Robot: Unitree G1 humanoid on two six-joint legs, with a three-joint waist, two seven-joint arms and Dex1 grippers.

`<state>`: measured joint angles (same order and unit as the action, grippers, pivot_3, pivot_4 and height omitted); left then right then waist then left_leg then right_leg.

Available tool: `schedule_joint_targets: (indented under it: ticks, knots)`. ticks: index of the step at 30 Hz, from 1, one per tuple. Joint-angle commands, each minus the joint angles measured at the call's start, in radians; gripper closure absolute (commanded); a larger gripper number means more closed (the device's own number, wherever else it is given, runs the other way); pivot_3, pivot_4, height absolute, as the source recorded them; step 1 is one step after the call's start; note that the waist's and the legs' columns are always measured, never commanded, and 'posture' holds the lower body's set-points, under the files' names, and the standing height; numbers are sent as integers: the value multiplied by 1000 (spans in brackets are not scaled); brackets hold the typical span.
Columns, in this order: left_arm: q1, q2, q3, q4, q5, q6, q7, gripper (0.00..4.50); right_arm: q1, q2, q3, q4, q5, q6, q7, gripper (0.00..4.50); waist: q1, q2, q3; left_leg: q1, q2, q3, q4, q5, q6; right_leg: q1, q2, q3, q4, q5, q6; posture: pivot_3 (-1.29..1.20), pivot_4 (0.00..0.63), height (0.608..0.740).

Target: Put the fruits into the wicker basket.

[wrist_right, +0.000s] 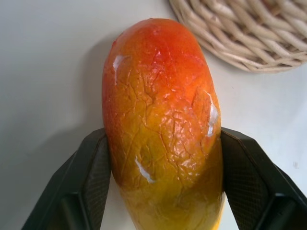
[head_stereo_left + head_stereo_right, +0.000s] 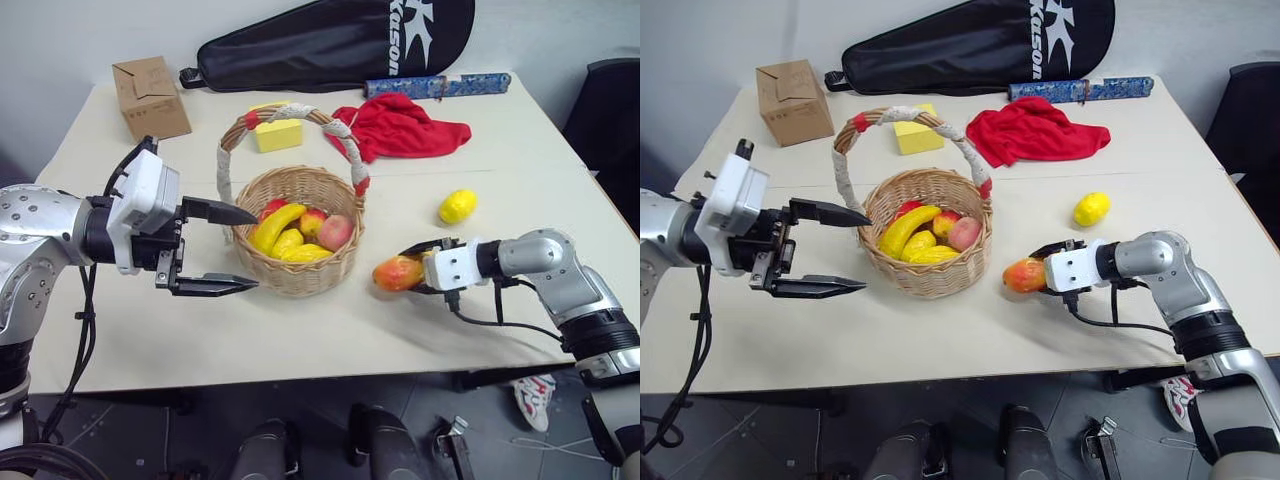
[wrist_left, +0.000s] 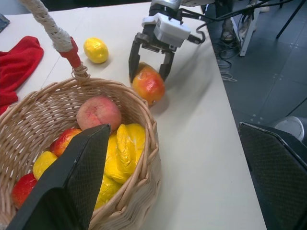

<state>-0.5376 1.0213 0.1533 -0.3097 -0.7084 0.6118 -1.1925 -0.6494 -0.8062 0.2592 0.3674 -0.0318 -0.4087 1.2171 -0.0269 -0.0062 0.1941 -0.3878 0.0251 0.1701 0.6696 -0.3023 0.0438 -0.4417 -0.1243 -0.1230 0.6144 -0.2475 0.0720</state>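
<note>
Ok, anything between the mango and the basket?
Nothing lies on the table between the mango and the basket. The right gripper has a finger on each side of the mango. The basket's rim and arched handle must be cleared; the left gripper waits open at the far side.

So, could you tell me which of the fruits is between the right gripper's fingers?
The orange-red mango, lying on the table beside the wicker basket. The lemon lies apart, farther back; the other fruits are in the basket.
</note>
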Motion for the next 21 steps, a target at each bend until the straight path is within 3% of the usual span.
schedule_joint_targets:
  ticks: [1, 3, 7, 11, 15, 20, 21]
  knots:
    - [0, -5, 56, -25, -39, 11, 16, 0, 40, -30, -109, -243, 325, 327, 119, 1734, 0, 0, 0, -1, 0, 0, 0, 0, 0, 0, 0, 0, 1, 0, 0, 0, 150, 740]
    - [-3, -6, 62, -25, -46, 18, 20, 0, 40, -26, -141, -381, 471, 527, 116, 1734, -1, 0, 0, -2, 1, -1, 3, 0, 0, -1, -2, 0, 6, 0, 0, 0, 150, 740]
    - [-3, -4, 63, -24, -44, 15, 26, 0, -65, 100, -157, -536, 586, 816, -93, 1737, -6, 0, 0, -1, 5, -1, 11, -4, -3, -1, -3, 0, 7, -2, -3, 0, 150, 740]
    - [-10, -7, 57, -21, -40, 12, 29, 0, -185, 266, -86, -535, 490, 903, -277, 1737, -2, 0, 0, 0, 6, -1, 11, -6, -6, -3, -4, -1, 13, -5, -9, 0, 150, 740]
    - [-15, -8, 53, -18, -36, 8, 29, 0, -227, 360, -3, -473, 372, 900, -358, 1737, 1, -1, 0, -3, 7, -1, 11, -6, -7, -4, -3, -4, 14, -6, -11, 0, 150, 740]
    - [-12, -8, 61, -15, -35, 6, 31, 0, -220, 386, -33, -473, 380, 979, -390, 109, 0, -1, 0, -6, 6, -1, 12, -7, -4, -4, 2, -5, 13, -4, -8, 0, 150, 740]
    - [-8, -7, 64, -16, -36, 6, 32, 0, -216, 382, -54, -491, 401, 1004, -391, 18, -1, -1, 0, -6, 6, -1, 12, -7, -4, -4, 3, -5, 13, -4, -8, 0, 150, 740]
